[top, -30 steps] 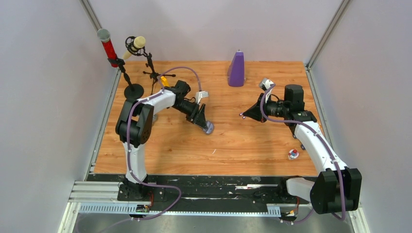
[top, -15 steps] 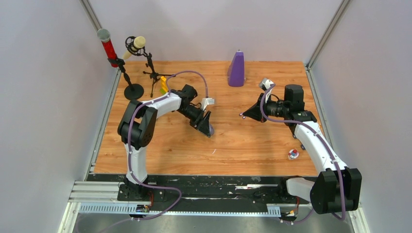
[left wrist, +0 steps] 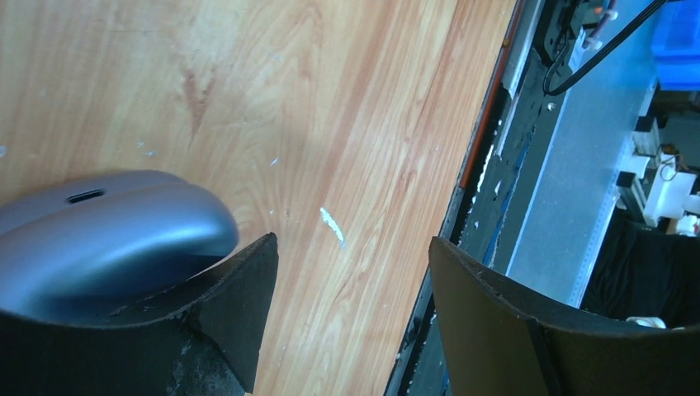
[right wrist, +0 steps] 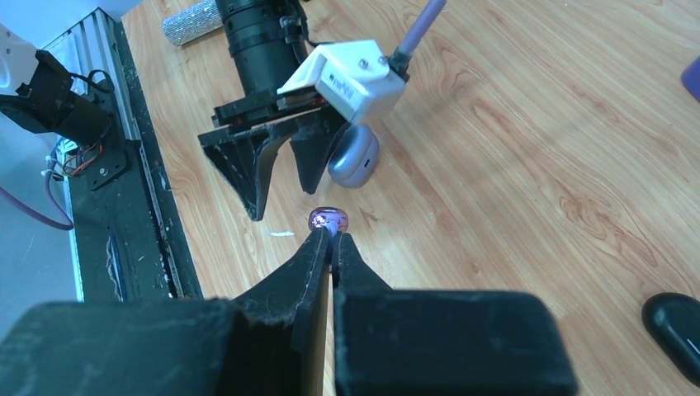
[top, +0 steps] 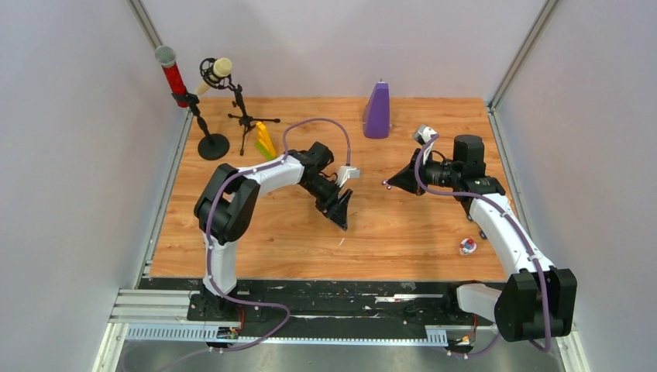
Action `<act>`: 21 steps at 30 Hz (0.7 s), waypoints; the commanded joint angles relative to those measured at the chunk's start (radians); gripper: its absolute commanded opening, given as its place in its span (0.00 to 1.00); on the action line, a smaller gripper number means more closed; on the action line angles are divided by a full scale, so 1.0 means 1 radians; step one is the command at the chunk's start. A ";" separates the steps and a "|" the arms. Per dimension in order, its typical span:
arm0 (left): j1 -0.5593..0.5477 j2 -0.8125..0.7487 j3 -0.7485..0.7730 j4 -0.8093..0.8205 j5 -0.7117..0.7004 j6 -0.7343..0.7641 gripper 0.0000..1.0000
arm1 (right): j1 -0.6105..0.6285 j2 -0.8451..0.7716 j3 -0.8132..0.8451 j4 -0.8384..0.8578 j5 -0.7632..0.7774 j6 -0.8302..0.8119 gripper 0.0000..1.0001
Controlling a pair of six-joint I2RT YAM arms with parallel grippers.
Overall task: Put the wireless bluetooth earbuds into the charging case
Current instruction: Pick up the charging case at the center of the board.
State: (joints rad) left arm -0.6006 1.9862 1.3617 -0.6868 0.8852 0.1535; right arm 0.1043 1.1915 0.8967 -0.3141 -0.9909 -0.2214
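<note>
My right gripper (right wrist: 332,239) is shut on a tiny glossy pale purple earbud (right wrist: 328,219), held off the wooden table (top: 403,225) right of centre at the right gripper (top: 386,184). The charging case (right wrist: 353,159), a closed grey-lilac oval, lies on the table just beyond the bud. My left gripper (left wrist: 352,243) stands open and holds nothing. The case (left wrist: 99,231) sits outside its jaws, against the outer side of the left finger (left wrist: 239,305). From above, the left gripper (top: 341,215) covers the case.
A black oval case (right wrist: 673,326) lies near my right arm. A purple cone-shaped object (top: 377,111) stands at the back, two microphones on stands (top: 211,105) and a yellow-green item (top: 266,139) at the back left. A small red-white thing (top: 467,246) lies front right.
My left arm has swung right and toward the near edge, its gripper now over the spot where the case showed, jaws a little wider. The right arm has not moved.
</note>
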 commanded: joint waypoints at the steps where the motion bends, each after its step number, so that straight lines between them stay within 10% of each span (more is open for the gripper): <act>1: -0.027 -0.028 0.038 0.018 -0.041 -0.013 0.76 | 0.002 -0.006 0.010 0.044 0.002 -0.027 0.00; 21: -0.017 0.041 0.272 -0.003 -0.017 -0.040 0.79 | 0.002 -0.019 0.007 0.043 0.008 -0.033 0.00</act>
State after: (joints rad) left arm -0.6369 2.0613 1.5806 -0.7059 0.8368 0.1360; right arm 0.1043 1.1915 0.8967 -0.3141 -0.9775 -0.2306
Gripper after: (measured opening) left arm 0.768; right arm 0.029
